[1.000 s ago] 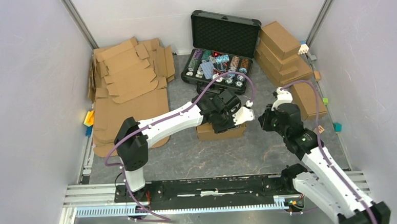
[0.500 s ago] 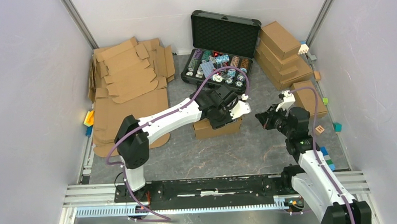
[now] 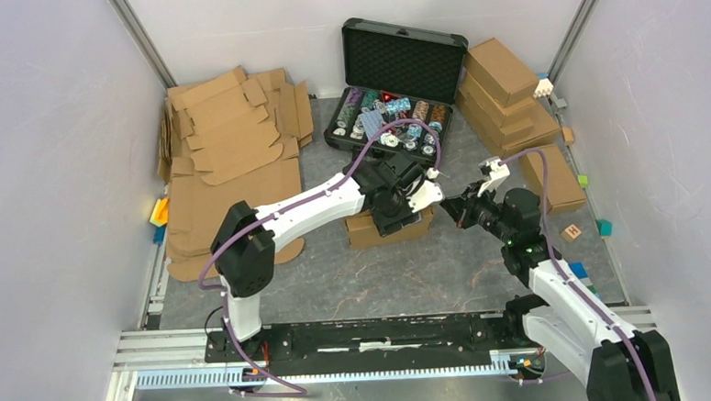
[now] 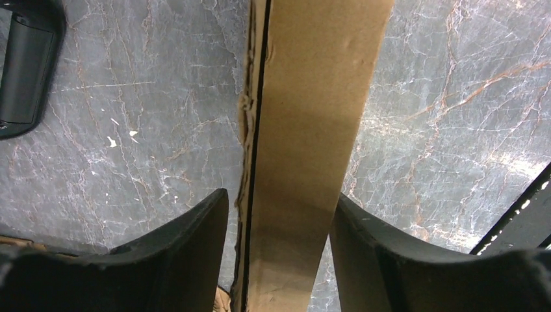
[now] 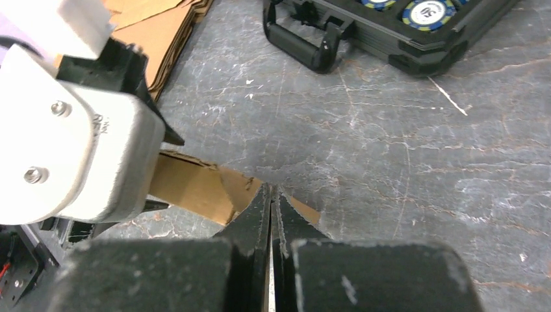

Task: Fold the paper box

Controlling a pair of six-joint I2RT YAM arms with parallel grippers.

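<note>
The top camera looks down from above and behind; both wrist cameras sit close, sharing the paper box (image 4: 312, 97).

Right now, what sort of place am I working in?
Probably an enclosed lab bench cell set up as a box-folding station: plain white walls close it in, a stack of flat cardboard blanks lies at the left, and finished brown boxes are piled at the right rear.

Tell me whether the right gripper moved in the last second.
Yes. The right gripper shifted left, away from the stacked boxes, toward the paper box.
</note>
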